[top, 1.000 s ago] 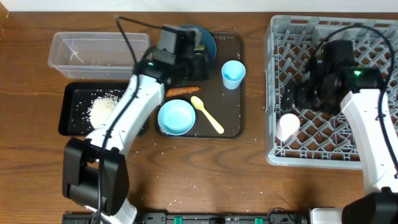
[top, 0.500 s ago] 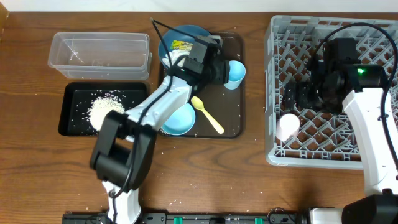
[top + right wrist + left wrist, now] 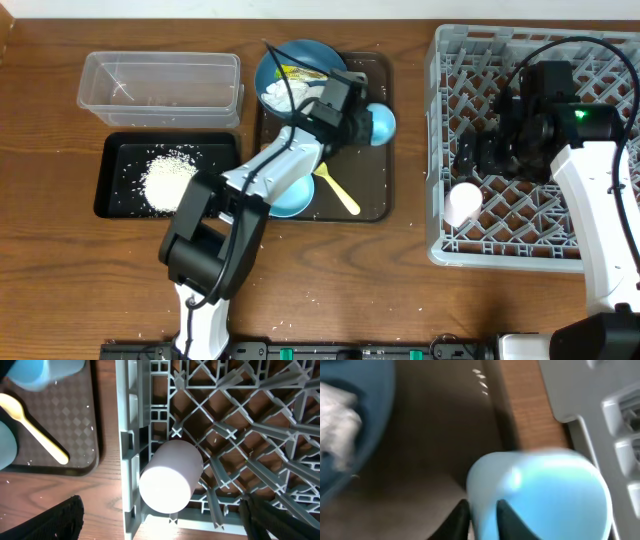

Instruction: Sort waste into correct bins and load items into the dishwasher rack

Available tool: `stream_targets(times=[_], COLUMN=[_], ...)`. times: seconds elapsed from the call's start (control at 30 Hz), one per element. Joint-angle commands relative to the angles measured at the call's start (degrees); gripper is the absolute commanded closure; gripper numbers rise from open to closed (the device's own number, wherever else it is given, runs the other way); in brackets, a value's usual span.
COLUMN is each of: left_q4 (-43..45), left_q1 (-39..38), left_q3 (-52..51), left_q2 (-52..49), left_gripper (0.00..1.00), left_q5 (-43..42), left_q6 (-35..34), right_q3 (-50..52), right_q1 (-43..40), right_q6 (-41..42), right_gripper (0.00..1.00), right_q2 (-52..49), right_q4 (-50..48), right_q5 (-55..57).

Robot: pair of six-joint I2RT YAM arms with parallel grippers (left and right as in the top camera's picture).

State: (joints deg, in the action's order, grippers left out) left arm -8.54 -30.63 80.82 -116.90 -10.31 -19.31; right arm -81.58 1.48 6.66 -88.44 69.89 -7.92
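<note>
The left claw [image 3: 481, 519] pinches the light blue plastic cup [image 3: 540, 490] by its wall; the right claw [image 3: 162, 522] hangs spread above the pink-white cup [image 3: 170, 477] at seven o'clock in the grey pegged rack [image 3: 250, 425].

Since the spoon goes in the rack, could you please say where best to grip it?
Take the pale yellow spoon at mid-handle from straight above, jaws across it: it lies flat on the brown tray, handle clear of the light blue bowl.
</note>
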Motion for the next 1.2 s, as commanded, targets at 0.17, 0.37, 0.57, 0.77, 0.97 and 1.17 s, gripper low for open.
stream_targets(times=[0.17,0.37,0.57,0.77,0.97,1.17], left_q4=[-3.02,-11.39,-15.21,-16.28,-16.52,-16.85], left_q1=[2.78,12.17,22.64,27.87,28.3,27.34], left_q3=[0.07,0.07,0.07,0.04,0.04,0.04], left_q2=[3.08,10.25,14.19,14.6,14.69,14.8], left_gripper=[0.94,0.94,0.94,0.94,0.94,0.94], left_q5=[-11.28,-34.51,-64.22,-79.82,-79.82,-79.84], left_q6=[0.52,0.52,0.55,-1.38,-3.96,-7.04], right_q3=[-0.92,-0.72,0.02,0.04,0.04,0.04], right_q1=[0.48,0.9,4.7,11.06,15.82,19.5], right_q6=[-1.18,-4.44,-6.54,-9.4,-11.45,-13.18], right_gripper=[0.03,0.05,0.06,0.05,0.05,0.07], right_q2=[0.09,0.09,0.07,0.07,0.07,0.07], right_q4=[-0.83,-7.72,-20.2,-30.45,-36.28,-40.46], right_q5=[-1.79,-16.59,-32.33,-38.66,-39.15,-39.28])
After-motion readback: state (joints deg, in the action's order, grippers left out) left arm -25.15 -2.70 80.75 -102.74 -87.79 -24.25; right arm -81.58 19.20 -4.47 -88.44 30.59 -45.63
